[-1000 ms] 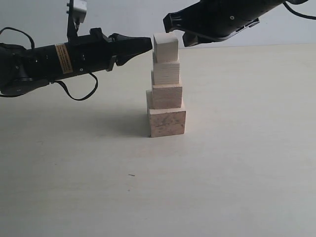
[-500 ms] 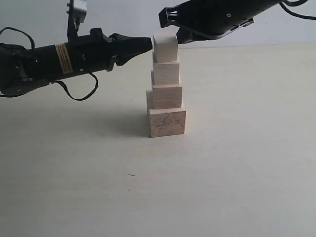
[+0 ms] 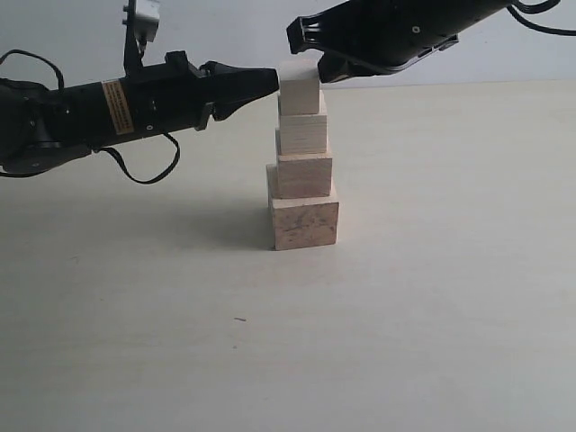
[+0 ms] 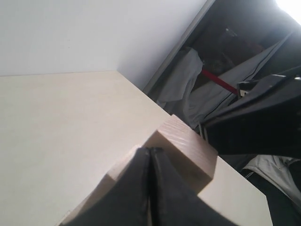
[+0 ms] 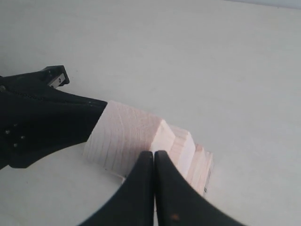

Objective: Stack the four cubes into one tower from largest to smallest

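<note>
The four cubes stand as the tower on the table. The largest cube (image 3: 306, 225) is at the bottom, then the second (image 3: 304, 175), the third (image 3: 302, 135) and the smallest cube (image 3: 300, 93) on top. My left gripper (image 3: 270, 81) is shut and empty, its tip against the top cube's left face (image 4: 188, 150). My right gripper (image 3: 308, 54) is shut and empty too, its tips (image 5: 154, 153) resting at the top cube's (image 5: 124, 134) upper right edge. The lower cubes (image 5: 202, 165) step out beneath it.
The pale tabletop (image 3: 432, 297) spreads all around the tower. The left arm (image 3: 99, 112) with its cable hangs over the table's left part. The right arm (image 3: 405, 31) reaches in from the upper right.
My right gripper has moved slightly left against the top cube's right side. The left gripper and the lower cubes stay where they were, but the top cube has shifted slightly left and turned straighter.
</note>
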Controlling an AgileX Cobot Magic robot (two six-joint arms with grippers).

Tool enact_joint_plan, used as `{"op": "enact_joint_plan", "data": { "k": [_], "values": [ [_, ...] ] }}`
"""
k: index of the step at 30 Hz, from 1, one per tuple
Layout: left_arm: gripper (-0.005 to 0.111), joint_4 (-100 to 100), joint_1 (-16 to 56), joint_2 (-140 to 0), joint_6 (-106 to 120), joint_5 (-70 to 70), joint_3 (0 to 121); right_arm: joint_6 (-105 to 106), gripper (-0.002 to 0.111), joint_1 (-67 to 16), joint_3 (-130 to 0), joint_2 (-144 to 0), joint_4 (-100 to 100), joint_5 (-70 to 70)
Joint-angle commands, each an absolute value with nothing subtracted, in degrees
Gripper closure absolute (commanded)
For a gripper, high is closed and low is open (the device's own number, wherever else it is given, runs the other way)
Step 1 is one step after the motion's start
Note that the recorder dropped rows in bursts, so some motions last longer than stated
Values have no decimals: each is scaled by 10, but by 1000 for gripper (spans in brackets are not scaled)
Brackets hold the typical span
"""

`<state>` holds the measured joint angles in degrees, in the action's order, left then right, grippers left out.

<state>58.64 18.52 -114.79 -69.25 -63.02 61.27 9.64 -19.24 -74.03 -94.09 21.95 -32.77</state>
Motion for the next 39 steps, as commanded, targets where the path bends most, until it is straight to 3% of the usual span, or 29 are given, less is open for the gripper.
{"op": "enact_joint_plan", "data": {
  "k": [1, 13, 17, 24, 28, 33, 36, 39],
  "values": [
    [107, 577, 189, -1146, -692, -632, 615, 104, 108, -193, -744, -941, 219, -311],
    [107, 549, 150, -1144, -676, -631, 615, 66, 108, -193, -744, -940, 108, -231],
    [107, 548, 76, -1130, -685, -609, 614, -40, 108, -175, -744, -938, -3, -224],
    [107, 480, -88, -1024, -774, -338, 523, -147, 108, -61, -731, -927, -107, -369],
    [107, 430, -136, -900, -743, -241, 420, -147, 108, -21, -668, -869, -107, -322],
    [107, 242, -137, -656, -470, -185, 304, -150, 108, -7, -496, -745, -115, -83],
    [107, 128, -137, -493, -329, -167, 274, -155, 108, -7, -402, -683, -109, 0],
    [107, 134, -137, -370, -287, -103, 273, -162, 108, -7, -319, -625, -107, 62]
  ]
}}
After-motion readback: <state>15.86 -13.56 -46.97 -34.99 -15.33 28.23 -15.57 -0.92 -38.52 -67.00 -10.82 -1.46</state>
